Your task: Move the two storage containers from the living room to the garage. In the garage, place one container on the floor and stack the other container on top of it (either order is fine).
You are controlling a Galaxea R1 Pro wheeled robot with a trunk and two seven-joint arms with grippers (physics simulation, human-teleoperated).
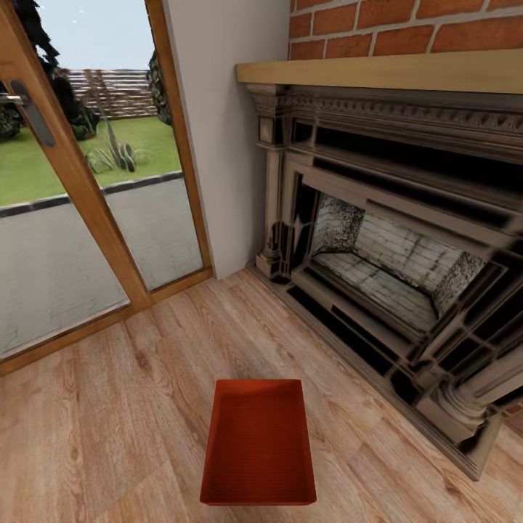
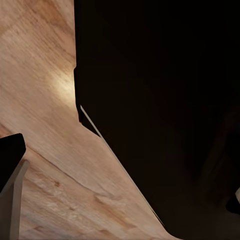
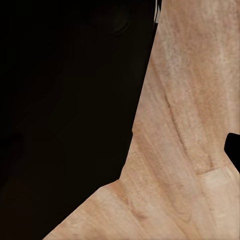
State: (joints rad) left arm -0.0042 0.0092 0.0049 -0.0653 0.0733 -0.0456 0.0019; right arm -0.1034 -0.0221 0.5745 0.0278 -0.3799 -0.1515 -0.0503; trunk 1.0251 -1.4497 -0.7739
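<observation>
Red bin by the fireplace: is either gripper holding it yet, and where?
No. The storage container lies alone on the wood floor in front of the fireplace, nothing touching it. Whether the grippers are open cannot be told from the wrist views.

The floor [image 1: 109, 407] was light wood planks. A big dark fireplace [image 1: 407, 276] stood on the right, with a pale wood shelf [image 1: 378, 71] and red bricks [image 1: 407, 25] above it. On the left, a glass door [image 1: 80, 181] with a wood frame showed green grass [image 1: 87, 152], a fence [image 1: 109, 91] and bright sky outside.
</observation>
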